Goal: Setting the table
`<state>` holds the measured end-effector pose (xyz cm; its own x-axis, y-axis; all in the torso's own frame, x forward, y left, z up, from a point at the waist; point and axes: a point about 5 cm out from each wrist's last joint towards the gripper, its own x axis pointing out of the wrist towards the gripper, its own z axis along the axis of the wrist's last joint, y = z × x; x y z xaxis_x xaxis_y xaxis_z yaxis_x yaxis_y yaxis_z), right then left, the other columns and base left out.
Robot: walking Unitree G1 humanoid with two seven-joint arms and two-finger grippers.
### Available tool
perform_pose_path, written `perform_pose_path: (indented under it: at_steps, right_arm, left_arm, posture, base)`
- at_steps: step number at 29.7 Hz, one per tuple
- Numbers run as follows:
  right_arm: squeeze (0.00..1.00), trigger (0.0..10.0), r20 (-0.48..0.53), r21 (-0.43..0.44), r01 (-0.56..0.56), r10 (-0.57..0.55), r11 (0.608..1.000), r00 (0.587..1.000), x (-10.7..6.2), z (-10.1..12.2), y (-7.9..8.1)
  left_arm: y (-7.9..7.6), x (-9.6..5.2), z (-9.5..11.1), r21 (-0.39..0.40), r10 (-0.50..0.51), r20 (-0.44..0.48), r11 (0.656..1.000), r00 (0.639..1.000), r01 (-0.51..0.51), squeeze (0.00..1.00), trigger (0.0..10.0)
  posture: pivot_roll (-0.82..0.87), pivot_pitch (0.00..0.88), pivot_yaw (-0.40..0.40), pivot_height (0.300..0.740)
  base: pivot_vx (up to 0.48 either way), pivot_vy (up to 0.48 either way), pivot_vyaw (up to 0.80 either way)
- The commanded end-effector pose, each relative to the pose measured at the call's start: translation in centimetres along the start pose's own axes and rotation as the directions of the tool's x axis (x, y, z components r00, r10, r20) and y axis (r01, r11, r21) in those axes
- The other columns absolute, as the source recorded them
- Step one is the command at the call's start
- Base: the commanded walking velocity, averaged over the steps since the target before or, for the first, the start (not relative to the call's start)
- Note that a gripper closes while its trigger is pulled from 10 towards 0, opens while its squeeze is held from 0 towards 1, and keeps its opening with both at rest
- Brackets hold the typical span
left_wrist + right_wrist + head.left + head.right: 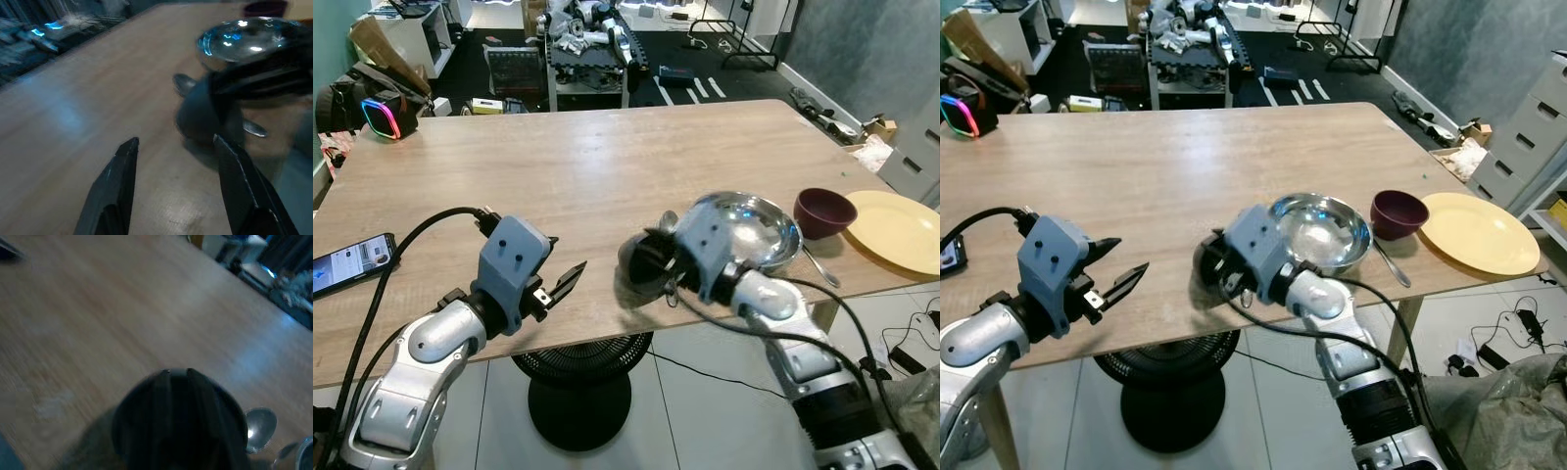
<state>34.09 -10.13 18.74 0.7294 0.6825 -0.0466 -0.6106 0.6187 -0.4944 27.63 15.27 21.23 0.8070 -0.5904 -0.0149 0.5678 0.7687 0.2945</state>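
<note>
My right gripper [644, 257] is at the mouth of a dark round bowl [628, 272], blurred, just above the table's near edge; the bowl [146, 431] bulks large in the right wrist view. Behind it stands a shiny steel bowl [754, 227], then a maroon bowl [824, 211] and a yellow plate [898, 230] to the right. A spoon [819, 265] lies in front of the maroon bowl, and another spoon [260, 428] lies by the steel bowl. My left gripper [564, 285] is open, empty, left of the dark bowl [203, 115], pointing at it.
A phone [348, 262] lies on the wooden table [558, 166] at the left edge. A lit speaker [380, 116] sits at the far left corner. A floor fan [578, 387] stands under the table. Cluttered shelves and cables lie beyond.
</note>
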Motion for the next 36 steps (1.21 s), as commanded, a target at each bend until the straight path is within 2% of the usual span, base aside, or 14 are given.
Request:
perform_pose_path:
  at_steps: [1, 2, 7, 14, 16, 20, 21, 25, 26, 28, 30, 31, 33, 36]
  right_arm:
    - [0.0, 5.1, -0.017, -0.013, 0.017, -0.017, 1.0, 1.0, 0.2, -0.1, 0.0]
    - [0.0, 10.0, -0.025, -0.01, 0.046, -0.047, 0.999, 0.999, 0.5, -0.1, -0.2]
    - [0.0, 10.0, -0.003, 0.01, 0.094, -0.094, 0.995, 0.996, 0.9, 0.3, -0.3]
    - [0.0, 10.0, 0.012, 0.014, 0.084, -0.085, 0.996, 0.996, 1.6, 0.5, 0.5]
    - [0.0, 10.0, 0.03, 0.044, 0.126, -0.127, 0.991, 0.991, 1.7, 0.7, 0.2]
    - [0.0, 10.0, 0.087, 0.106, 0.218, -0.227, 0.97, 0.97, 1.4, 1.6, -1.4]
    - [0.0, 10.0, 0.117, 0.167, 0.286, -0.307, 0.943, 0.944, 0.8, 2.1, -2.9]
    - [0.0, 10.0, 0.091, 0.121, 0.339, -0.35, 0.933, 0.932, -0.1, 1.6, -4.2]
    - [0.0, 10.0, 0.043, 0.074, 0.341, -0.345, 0.937, 0.938, -0.6, 0.5, -4.4]
    - [0.0, 10.0, 0.032, 0.063, 0.337, -0.34, 0.939, 0.94, -0.7, 0.2, -4.3]
    - [0.0, 10.0, 0.022, 0.044, 0.225, -0.226, 0.973, 0.974, -1.2, -0.6, -3.3]
    - [0.0, 10.0, 0.022, 0.044, 0.225, -0.226, 0.973, 0.974, -1.2, -0.6, -3.3]
    - [0.0, 10.0, 0.04, 0.096, 0.12, -0.125, 0.988, 0.991, -2.4, -1.1, -2.6]
    - [0.0, 10.0, 0.052, 0.123, 0.084, -0.091, 0.989, 0.995, -3.0, -1.2, -2.5]
  left_arm:
    - [-0.2, -0.2, -0.1, -0.034, -0.044, -0.019, 0.998, 0.999, 0.043, 0.0, 10.0]
    - [-0.1, -0.5, -0.3, -0.038, -0.081, -0.037, 0.996, 0.996, 0.079, 0.0, 10.0]
    - [-0.2, -1.9, -0.6, -0.003, -0.196, -0.106, 0.98, 0.975, 0.197, 0.0, 10.0]
    - [-0.3, -1.8, -0.6, -0.004, -0.196, -0.109, 0.98, 0.975, 0.196, 0.0, 10.0]
    - [-0.4, -1.8, -0.5, -0.02, -0.199, -0.102, 0.98, 0.975, 0.198, 0.0, 10.0]
    - [-0.6, -1.9, -0.5, -0.031, -0.222, -0.099, 0.975, 0.97, 0.22, 0.0, 10.0]
    - [-0.8, -2.1, -0.6, -0.031, -0.24, -0.109, 0.971, 0.964, 0.238, 0.0, 10.0]
    - [-0.7, -2.2, -0.9, -0.024, -0.244, -0.127, 0.97, 0.961, 0.243, 0.0, 10.0]
    - [-0.8, -2.2, -0.9, -0.024, -0.245, -0.125, 0.97, 0.961, 0.244, 0.0, 10.0]
    - [-0.8, -2.2, -0.9, -0.025, -0.245, -0.125, 0.969, 0.961, 0.244, 0.0, 10.0]
    - [-0.9, -2.2, -0.9, -0.025, -0.245, -0.124, 0.969, 0.962, 0.244, 0.0, 10.0]
    - [-0.9, -2.2, -0.9, -0.025, -0.245, -0.124, 0.969, 0.962, 0.244, 0.0, 10.0]
    - [-1.0, -2.2, -1.0, -0.025, -0.247, -0.129, 0.969, 0.96, 0.246, 0.0, 10.0]
    - [-1.1, -2.3, -1.1, -0.026, -0.251, -0.134, 0.968, 0.959, 0.25, 0.0, 10.0]
  posture:
    - [0.1, 0.039, 0.032, 0.74]
    - [0.1, 0.04, 0.032, 0.74]
    - [0.11, 0.045, 0.033, 0.74]
    - [0.1, 0.046, 0.029, 0.74]
    - [0.11, 0.048, 0.027, 0.74]
    - [0.1, 0.05, 0.026, 0.74]
    - [0.1, 0.051, 0.028, 0.74]
    - [0.1, 0.05, 0.029, 0.74]
    - [0.1, 0.053, 0.028, 0.74]
    - [0.1, 0.053, 0.028, 0.74]
    - [0.1, 0.057, 0.027, 0.74]
    - [0.1, 0.057, 0.027, 0.74]
    - [0.09, 0.06, 0.028, 0.74]
    - [0.09, 0.061, 0.03, 0.74]
  base:
    - [0.0, 0.0, 0.0]
    - [0.0, 0.0, 0.0]
    - [0.0, 0.0, 0.0]
    - [0.0, 0.0, 0.0]
    - [0.0, 0.0, 0.0]
    - [0.0, 0.0, 0.0]
    - [0.0, 0.0, 0.0]
    - [0.0, 0.0, 0.0]
    - [0.0, 0.0, 0.0]
    - [0.0, 0.0, 0.0]
    - [0.0, 0.0, 0.0]
    - [0.0, 0.0, 0.0]
    - [0.0, 0.0, 0.0]
    - [0.0, 0.0, 0.0]
